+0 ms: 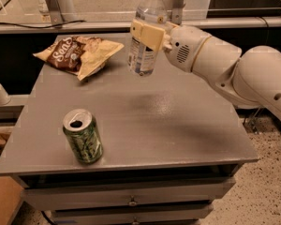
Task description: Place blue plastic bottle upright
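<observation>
Grey and fitted with drawers, the table point(192, 139) fills most of what we see, with a green soda can point(83, 136) standing upright near its front left corner and a crumpled chip bag point(79, 53) lying at the back left. We find our gripper point(149, 34) above the rear middle of the top, reaching in from the right on the white arm point(234, 69), its jaws clenched around the middle of the blue plastic bottle point(143, 60). The bottle hangs clear of the surface, cap uppermost and nearly vertical, near the chip bag and well apart from the can.
</observation>
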Controlling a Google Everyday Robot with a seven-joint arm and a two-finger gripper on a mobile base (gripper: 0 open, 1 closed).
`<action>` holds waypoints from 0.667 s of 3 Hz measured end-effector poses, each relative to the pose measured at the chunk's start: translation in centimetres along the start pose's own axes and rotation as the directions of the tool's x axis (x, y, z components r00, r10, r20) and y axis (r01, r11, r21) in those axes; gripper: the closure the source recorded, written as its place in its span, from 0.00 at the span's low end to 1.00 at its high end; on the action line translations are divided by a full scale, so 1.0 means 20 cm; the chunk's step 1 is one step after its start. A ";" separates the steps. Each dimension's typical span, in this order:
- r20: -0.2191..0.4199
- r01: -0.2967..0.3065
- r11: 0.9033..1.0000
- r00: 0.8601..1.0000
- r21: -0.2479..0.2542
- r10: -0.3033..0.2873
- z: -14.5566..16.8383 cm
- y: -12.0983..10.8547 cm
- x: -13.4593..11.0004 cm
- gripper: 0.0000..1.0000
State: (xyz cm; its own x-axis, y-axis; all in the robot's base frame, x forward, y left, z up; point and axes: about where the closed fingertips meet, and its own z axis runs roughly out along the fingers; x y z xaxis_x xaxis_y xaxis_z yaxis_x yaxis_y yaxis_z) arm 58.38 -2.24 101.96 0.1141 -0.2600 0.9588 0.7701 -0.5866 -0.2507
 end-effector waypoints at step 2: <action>0.143 0.127 0.991 0.981 0.044 -0.132 0.02 0.00 -0.04 1.00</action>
State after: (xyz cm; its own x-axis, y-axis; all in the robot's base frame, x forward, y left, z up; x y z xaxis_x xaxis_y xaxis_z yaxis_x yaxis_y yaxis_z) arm 58.56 -1.82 101.30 0.0999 -0.0680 0.9927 0.8054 -0.5803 -0.1208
